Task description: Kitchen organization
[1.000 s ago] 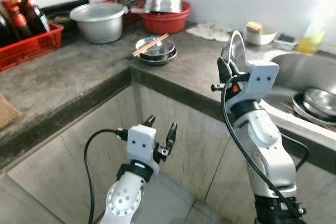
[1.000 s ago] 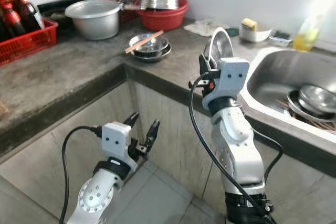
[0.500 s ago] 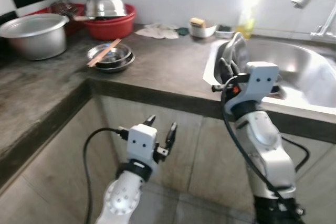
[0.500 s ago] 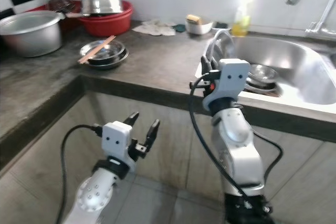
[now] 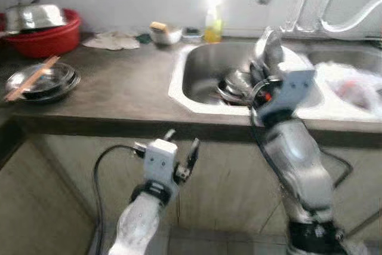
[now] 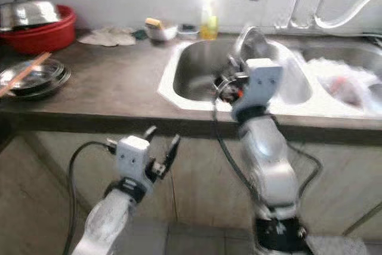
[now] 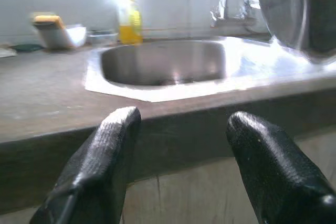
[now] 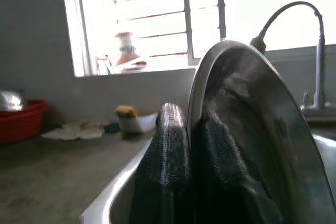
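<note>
The view has swung right along the counter (image 5: 119, 88): the corner with the red crate and big pot has gone, and the sink (image 5: 206, 76) now sits ahead. The right gripper (image 5: 261, 70) still pinches the steel plate (image 8: 262, 124) upright by its rim, now above the sink's near edge. The left gripper (image 5: 179, 147) hangs low before the cabinet, fingers spread, empty. The plate looks nearly ready for lowering onto the dishes (image 5: 236, 88) in the basin.

You have a dark countertop (image 5: 119, 88) carrying stacked steel bowls (image 5: 40, 82) at nine o'clock, a red basin (image 5: 42, 31) and a cloth (image 5: 110, 41) at eleven.
</note>
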Robot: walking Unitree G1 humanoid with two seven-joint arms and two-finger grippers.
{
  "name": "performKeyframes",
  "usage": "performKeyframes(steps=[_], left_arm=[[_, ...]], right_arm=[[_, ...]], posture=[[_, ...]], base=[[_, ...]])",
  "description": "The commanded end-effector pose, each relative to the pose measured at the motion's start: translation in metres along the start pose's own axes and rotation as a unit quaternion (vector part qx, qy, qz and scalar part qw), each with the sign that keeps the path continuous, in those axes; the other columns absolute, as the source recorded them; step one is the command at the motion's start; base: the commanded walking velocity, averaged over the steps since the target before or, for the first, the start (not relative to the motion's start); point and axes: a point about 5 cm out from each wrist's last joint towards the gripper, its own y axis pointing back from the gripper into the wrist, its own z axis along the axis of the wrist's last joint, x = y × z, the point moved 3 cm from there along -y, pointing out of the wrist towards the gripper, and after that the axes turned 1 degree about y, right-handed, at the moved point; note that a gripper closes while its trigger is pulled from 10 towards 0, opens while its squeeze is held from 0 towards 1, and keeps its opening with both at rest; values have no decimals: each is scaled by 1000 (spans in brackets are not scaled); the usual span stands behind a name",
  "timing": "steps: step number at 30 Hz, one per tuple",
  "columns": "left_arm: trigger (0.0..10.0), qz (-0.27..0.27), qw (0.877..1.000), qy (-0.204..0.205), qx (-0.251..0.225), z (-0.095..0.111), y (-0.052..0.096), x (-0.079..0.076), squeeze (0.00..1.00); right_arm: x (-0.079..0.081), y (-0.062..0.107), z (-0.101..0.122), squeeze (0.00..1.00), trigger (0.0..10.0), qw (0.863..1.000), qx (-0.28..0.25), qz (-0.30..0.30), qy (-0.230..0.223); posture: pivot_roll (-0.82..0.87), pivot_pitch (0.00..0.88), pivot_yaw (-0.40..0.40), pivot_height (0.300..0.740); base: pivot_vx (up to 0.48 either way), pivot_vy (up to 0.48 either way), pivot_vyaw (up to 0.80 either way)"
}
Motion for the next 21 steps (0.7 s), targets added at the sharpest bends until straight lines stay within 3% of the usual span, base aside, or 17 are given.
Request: performKeyframes(steps=[1,7,8,9,18,21], left_arm=[[10000,-1,1000,1,-10,5,-1,-3,0],[10000,3,1000,1,-9,5,-1,-1,0],[10000,3,1000,1,-9,5,-1,-1,0],[10000,3,1000,1,-9,5,-1,-1,0],[10000,6,1000,0,-12,5,-2,0,0],[10000,8,1000,14,-15,6,-3,0,0]], right_arm=[[-5,0,12,0,0,1000,-24,-3,15],[-6,-5,15,0,0,999,-25,4,30],[-6,-6,15,0,588,999,-24,6,34],[-6,-7,16,0,10000,999,-24,11,38],[-8,-13,23,0,10000,996,-33,24,77],[-9,-16,24,0,10000,996,-33,27,85]], posture=[[95,32,-3,740],[97,26,-7,740],[95,24,-5,740],[94,21,-8,740],[95,15,-12,740],[96,12,-13,740]], base=[[386,-277,0],[434,-42,0],[461,0,0],[480,0,0],[480,0,0],[160,0,800]])
